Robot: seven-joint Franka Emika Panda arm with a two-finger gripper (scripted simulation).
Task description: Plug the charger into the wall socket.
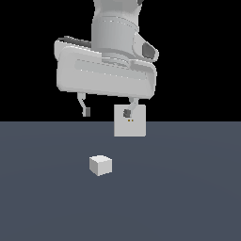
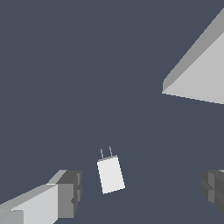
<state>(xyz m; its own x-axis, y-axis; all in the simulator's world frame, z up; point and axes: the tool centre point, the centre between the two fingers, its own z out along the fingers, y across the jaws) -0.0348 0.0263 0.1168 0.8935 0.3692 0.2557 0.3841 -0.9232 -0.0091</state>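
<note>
Simulated scene, exterior and wrist views. The charger (image 1: pixel 100 165) is a small, plain white cube with flat matte faces, resting on the smooth dark slate-blue table (image 1: pixel 188 197); in the wrist view it (image 2: pixel 110 174) shows as a white block with two thin grey prongs projecting from one end. The wall socket (image 1: pixel 134 126) is an upright, flat white square plate bearing two tiny orange dots near its centre; in the wrist view it (image 2: pixel 199 74) appears only as a pale grey wedge cut off by the picture's edge, its dots out of sight. The gripper (image 1: pixel 106 113) hangs from a bulky, glossy light-grey arm, its two slim fingers spread wide apart and holding nothing. The charger lies below the gripper, apart from it, roughly under the gap between the fingers; the wrist view likewise places it between the two dark-padded fingertips (image 2: pixel 72 192), touching neither. One fingertip overlaps the socket's upper part in the exterior view; whether they touch cannot be told. The arm's upper part is cropped. The background above the table is plain black.
</note>
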